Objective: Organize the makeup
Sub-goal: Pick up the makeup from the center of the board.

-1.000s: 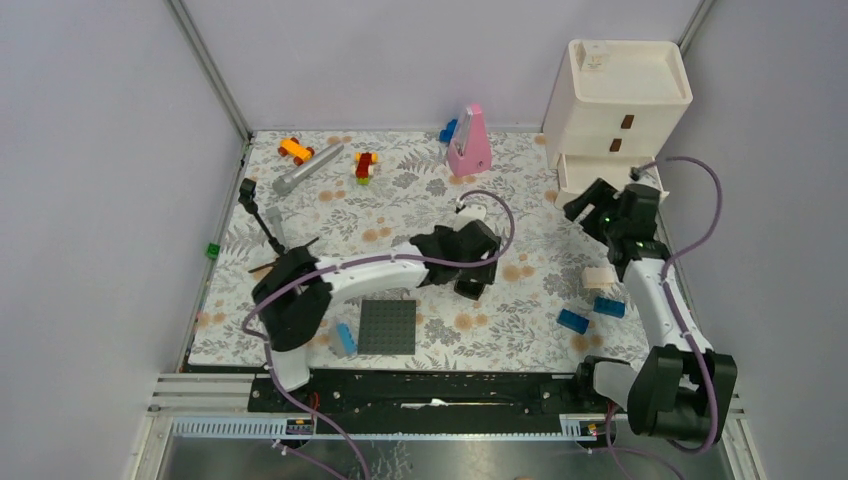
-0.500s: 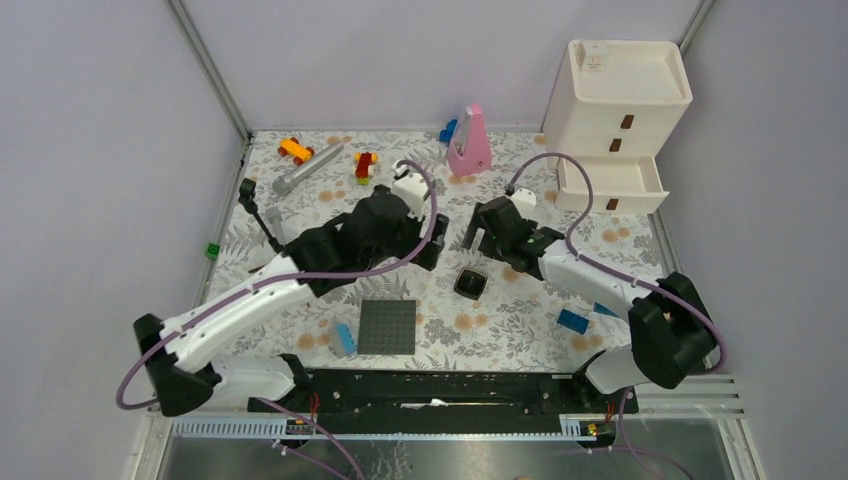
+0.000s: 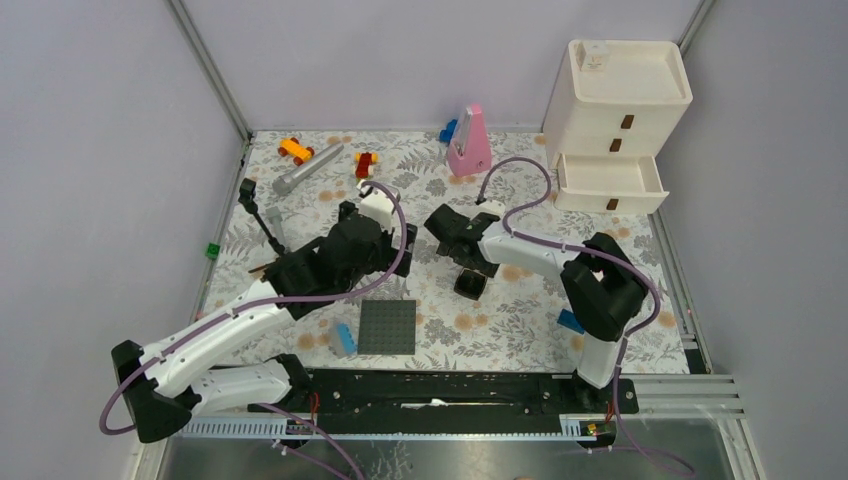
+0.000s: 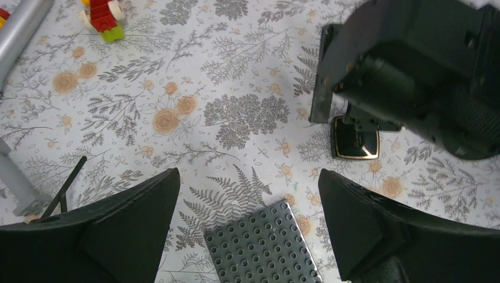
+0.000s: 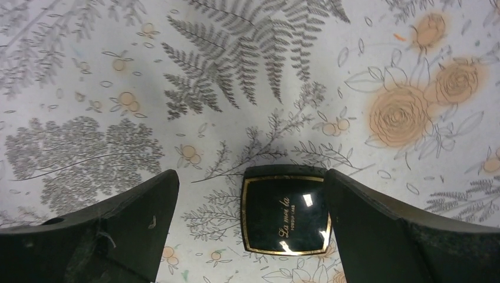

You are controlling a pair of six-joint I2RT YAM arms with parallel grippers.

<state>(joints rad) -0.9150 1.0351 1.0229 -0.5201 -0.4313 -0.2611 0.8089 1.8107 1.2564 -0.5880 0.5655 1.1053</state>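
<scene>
Right gripper [image 5: 250, 177]: I see jaws wide, holding nothing, hovering over the black compact [image 5: 286, 215] | compact: lying flat on the floral mat [image 5: 88, 71], between my 2 fingers, nearer the right one | left gripper [image 4: 247, 177]: jaws wide, empty, over bare mat, grey studded plate [image 4: 262, 244] near it.

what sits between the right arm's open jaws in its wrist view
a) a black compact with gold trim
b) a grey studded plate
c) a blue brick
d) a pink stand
a: the right wrist view shows the black compact with gold trim lying flat on the flowered table cover, with the jaws standing wide on either side of it.
</scene>
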